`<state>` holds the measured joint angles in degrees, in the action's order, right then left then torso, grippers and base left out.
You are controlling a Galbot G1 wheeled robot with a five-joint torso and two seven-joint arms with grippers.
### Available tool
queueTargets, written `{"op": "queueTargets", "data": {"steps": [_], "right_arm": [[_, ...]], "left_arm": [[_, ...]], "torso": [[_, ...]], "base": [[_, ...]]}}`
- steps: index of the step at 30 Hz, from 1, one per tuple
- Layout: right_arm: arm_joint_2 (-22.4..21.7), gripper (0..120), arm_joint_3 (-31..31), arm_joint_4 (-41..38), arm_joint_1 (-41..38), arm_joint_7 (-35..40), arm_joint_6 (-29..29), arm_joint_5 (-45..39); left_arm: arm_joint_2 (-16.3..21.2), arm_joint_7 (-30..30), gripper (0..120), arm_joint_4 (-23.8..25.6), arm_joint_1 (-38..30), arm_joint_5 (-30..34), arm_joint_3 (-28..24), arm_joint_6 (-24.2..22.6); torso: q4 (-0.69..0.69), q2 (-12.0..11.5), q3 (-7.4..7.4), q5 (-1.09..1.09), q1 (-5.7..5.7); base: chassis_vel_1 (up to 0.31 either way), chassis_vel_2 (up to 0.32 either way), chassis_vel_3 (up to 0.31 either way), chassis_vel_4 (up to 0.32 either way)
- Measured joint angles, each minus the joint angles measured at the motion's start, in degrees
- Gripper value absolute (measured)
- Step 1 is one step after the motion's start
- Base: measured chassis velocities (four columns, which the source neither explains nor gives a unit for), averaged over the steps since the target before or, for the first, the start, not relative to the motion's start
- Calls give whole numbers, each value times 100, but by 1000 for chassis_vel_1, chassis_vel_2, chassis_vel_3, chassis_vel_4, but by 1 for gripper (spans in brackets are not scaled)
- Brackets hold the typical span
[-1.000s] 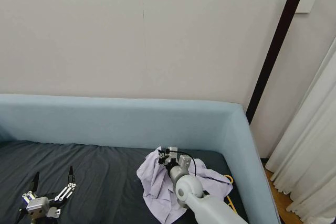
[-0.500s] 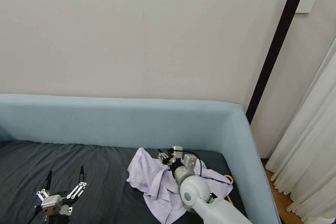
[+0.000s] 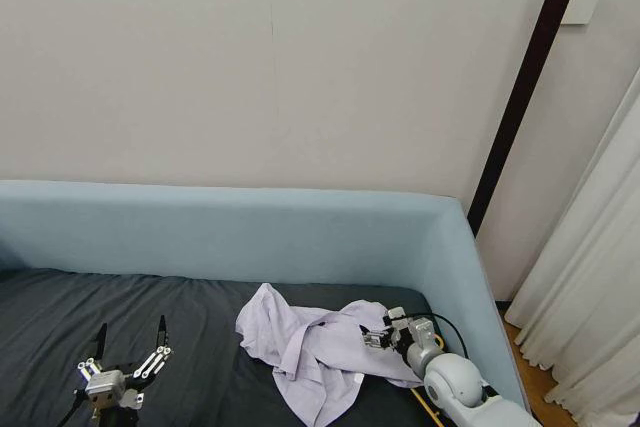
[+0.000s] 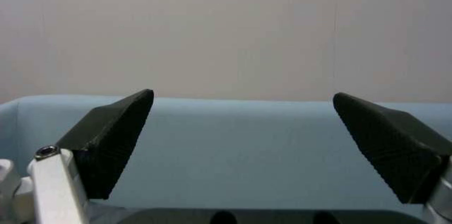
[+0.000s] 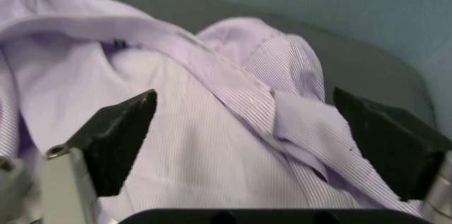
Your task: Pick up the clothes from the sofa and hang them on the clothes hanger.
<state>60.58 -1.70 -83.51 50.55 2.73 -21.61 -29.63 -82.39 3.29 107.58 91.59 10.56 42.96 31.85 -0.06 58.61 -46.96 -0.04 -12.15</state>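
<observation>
A crumpled lilac shirt (image 3: 310, 347) lies on the dark seat of the sofa (image 3: 180, 317), toward its right end. My right gripper (image 3: 378, 332) sits at the shirt's right edge, low over the cloth, open with nothing held. In the right wrist view the striped lilac shirt (image 5: 211, 113) spreads between and beyond the two black fingers (image 5: 113, 139). My left gripper (image 3: 128, 347) hovers open above the seat at the lower left, well clear of the shirt. Its fingers (image 4: 106, 139) face the light blue backrest (image 4: 240, 150).
The sofa's light blue backrest (image 3: 250, 232) and right arm (image 3: 480, 327) wall in the seat. A yellow piece (image 3: 430, 412) shows by my right arm. A dark pole (image 3: 520, 87) stands at the right, with white curtains (image 3: 590, 287) beyond it.
My right gripper slid from the shirt's middle to its right edge. The shirt has spread out flatter and wider. My left gripper moved a little to the right.
</observation>
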Motion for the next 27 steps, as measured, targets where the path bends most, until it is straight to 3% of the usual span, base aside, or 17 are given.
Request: {"op": "queueTargets", "data": {"steps": [5,7,12,16,20,27], "right_arm": [[92,73,8,386,-7,54,303,337],[102,71,8,417,-13,61,318,367],[167,48,-43,631,-28,46,422,670],[181,36,-59,714,-21,0,449,694],[184,34,-61,748,-7,-17,462,649],[216,8,-30,784,20,-13,644,531]], "left_arm": [[-39,2,100,-12,40,-14,0,66],[-43,4,100,-15,46,-14,2,71],[-55,8,100,-32,66,-16,24,105],[-57,10,100,-34,61,-14,31,108],[-55,11,100,-57,44,-12,21,109],[-58,12,100,-142,-13,-17,-31,106]], "torso": [[0,0,0,0,0],[0,-1,0,0,0],[0,0,0,-1,-1],[0,0,0,-1,-1],[0,0,0,-1,0],[0,-1,0,-1,-1]], "base": [[0,0,0,0],[0,0,0,0],[0,0,0,0],[0,0,0,0],[0,0,0,0],[0,0,0,0]]}}
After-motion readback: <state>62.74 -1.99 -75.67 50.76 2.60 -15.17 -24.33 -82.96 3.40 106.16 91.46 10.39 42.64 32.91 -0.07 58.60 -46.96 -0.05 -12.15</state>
